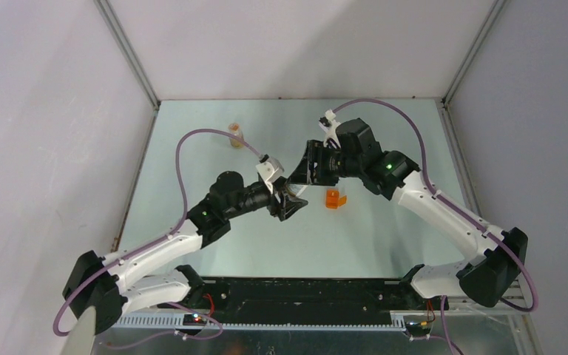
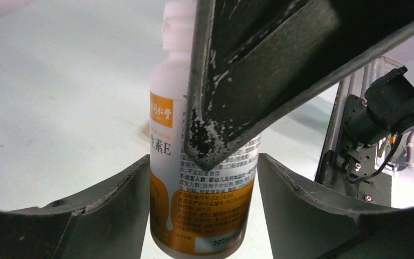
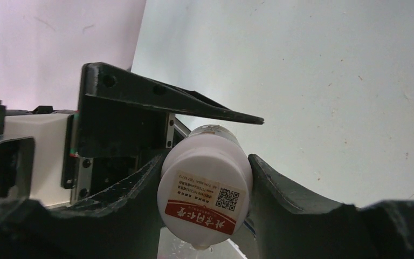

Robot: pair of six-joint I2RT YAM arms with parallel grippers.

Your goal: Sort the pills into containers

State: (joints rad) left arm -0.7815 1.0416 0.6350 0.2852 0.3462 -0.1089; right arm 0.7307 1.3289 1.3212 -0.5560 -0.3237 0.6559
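A white pill bottle (image 2: 205, 210) with an orange label hangs above the table between the two arms. My left gripper (image 2: 205, 181) is shut on its body, both fingertips against its sides. My right gripper (image 3: 206, 186) is shut on the bottle's white cap (image 3: 207, 202), which carries a red sticker. One dark finger of the right gripper (image 2: 259, 81) crosses in front of the bottle's upper half in the left wrist view. From above, the left gripper (image 1: 290, 201) and the right gripper (image 1: 307, 171) meet mid-table and hide the bottle. No loose pills show.
A small orange container (image 1: 333, 199) stands on the table just right of the grippers. A small bottle (image 1: 236, 135) stands at the back left. Grey walls enclose the table (image 1: 384, 244) on three sides.
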